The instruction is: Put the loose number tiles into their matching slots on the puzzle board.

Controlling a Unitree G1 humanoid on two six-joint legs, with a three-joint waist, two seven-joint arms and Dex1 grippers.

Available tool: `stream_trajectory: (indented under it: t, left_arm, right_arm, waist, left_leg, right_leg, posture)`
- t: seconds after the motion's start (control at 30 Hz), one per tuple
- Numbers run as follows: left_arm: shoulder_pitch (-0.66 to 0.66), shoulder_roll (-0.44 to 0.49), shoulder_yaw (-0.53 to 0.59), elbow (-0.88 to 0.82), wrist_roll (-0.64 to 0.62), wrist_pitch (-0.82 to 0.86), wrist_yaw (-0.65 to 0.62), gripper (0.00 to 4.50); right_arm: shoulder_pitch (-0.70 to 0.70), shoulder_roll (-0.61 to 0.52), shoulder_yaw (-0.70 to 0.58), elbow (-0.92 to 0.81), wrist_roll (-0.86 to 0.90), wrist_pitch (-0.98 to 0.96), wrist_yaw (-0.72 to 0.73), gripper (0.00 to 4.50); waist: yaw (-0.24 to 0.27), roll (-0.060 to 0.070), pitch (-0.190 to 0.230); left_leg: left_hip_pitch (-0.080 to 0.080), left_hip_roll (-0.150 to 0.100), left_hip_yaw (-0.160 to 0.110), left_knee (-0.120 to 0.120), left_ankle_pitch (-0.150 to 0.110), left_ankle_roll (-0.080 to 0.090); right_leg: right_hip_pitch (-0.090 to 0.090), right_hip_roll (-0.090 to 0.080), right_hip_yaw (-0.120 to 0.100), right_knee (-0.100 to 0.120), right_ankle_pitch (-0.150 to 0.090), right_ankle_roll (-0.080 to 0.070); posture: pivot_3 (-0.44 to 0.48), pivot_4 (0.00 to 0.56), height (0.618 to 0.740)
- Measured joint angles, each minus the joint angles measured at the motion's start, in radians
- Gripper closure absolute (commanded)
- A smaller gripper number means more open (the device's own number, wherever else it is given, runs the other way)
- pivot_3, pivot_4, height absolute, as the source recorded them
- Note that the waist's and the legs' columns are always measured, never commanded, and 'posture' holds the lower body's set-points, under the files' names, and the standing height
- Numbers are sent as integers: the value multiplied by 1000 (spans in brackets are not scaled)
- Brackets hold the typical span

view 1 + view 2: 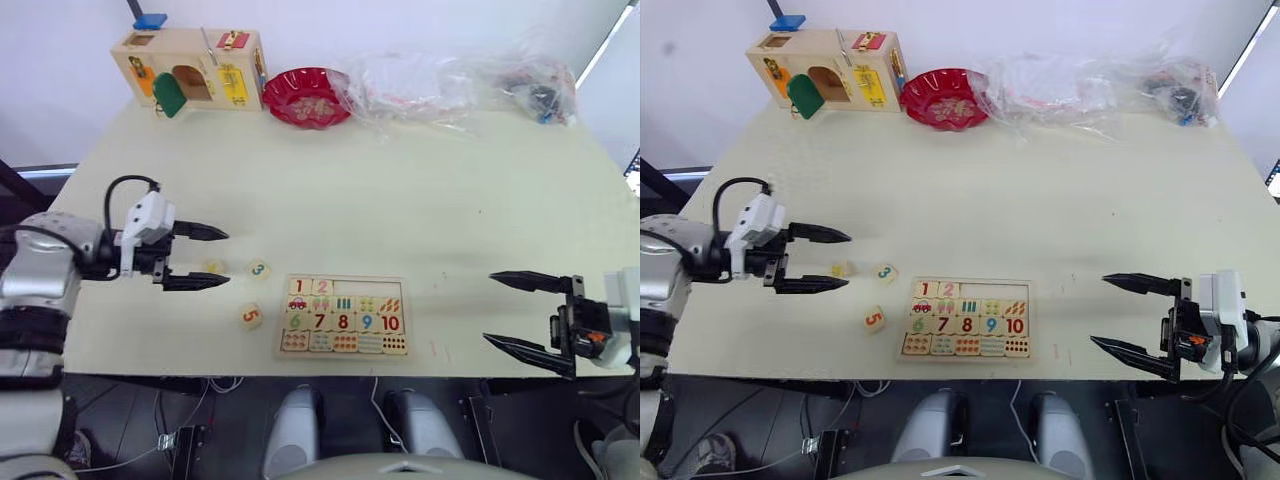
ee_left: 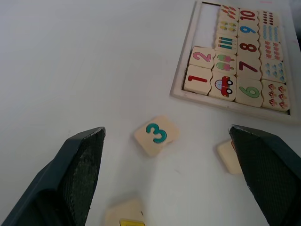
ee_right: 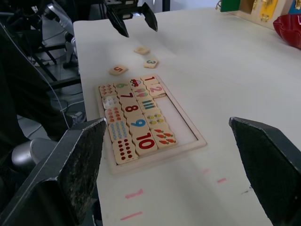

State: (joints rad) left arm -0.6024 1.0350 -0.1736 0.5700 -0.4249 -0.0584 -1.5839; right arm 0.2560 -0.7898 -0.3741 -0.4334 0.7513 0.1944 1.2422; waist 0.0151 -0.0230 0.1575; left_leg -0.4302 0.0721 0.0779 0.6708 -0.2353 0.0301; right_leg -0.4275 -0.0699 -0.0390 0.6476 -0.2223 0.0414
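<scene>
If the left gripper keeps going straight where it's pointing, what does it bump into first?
Probably the green 3 tile, which lies on the table straight ahead of the open left gripper. The yellow-marked tile sits nearer, almost under its fingertips, so height decides which it meets first.

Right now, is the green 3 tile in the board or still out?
Out. The green 3 tile lies flat on the table, left of the puzzle board, numeral up, in front of the open left gripper.

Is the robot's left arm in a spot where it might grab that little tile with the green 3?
Probably yes. The left tool hangs open just beside the green 3 tile, which lies flat on the bare table, apart from the other loose tiles and the puzzle board. Nothing stands between them.
</scene>
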Motion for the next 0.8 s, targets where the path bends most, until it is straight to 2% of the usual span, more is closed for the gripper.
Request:
stream_trajectory:
  t: [0.07, 0.1, 0.17, 0.27, 0.4, 0.43, 0.8]
  left_arm:
    - [-53, -6, -77, 62, -2, -60, 0, 0]
    - [-82, -11, -118, 99, -2, -91, 0, 576]
    - [-151, -30, -215, 180, 1, -157, 0, 1255]
    - [-224, -63, -319, 286, 10, -248, 0, 1255]
    - [-242, -71, -357, 323, 10, -285, 0, 1255]
    - [-277, -89, -410, 369, 11, -334, 0, 1255]
    - [-355, -138, -508, 471, 30, -425, -1, 1255]
  right_arm:
    - [-5, 1, 0, -1, -1, 0, -6, 130]
    - [-2, 2, -1, -1, -1, -1, -6, 0]
    - [7, 5, 0, -3, -2, -1, -7, 0]
    - [25, 11, -2, -19, -4, -2, -16, 0]
    - [33, 12, -2, -30, -4, -2, -23, 0]
    - [63, 25, -12, -48, -4, -2, -36, 0]
    - [88, 39, -19, -72, -5, -4, -58, 0]
  waist:
    - [1, 0, 0]
    - [1, 0, 0]
    - [2, 0, 0]
    - [4, 0, 0]
    - [0, -1, 0]
    - [2, -1, 0]
    - [2, -1, 0]
  left_leg:
    - [0, 0, 0, 0, 0, 0]
    - [0, 0, 0, 0, 0, 0]
    - [0, 0, 0, 1, 0, 0]
    - [-1, 0, 0, 3, 0, 0]
    - [-1, 0, 0, 3, 0, 0]
    - [-1, 0, 0, 3, 0, 0]
    - [-1, 0, -1, 7, 0, 0]
  right_leg:
    - [0, 0, 0, 0, 1, 1]
    - [0, 0, 0, 0, 1, 1]
    - [0, 0, 0, 0, 1, 1]
    - [0, 0, 1, 0, -1, -1]
    - [0, 0, 1, 0, -1, -1]
    - [0, 0, 1, 2, -1, -1]
    - [0, 1, 2, 6, -1, -2]
  posture:
    - [0, 150, 740]
    - [0, 150, 740]
    - [0, 150, 740]
    - [0, 150, 740]
    - [0, 150, 740]
    - [0, 150, 740]
    - [0, 150, 740]
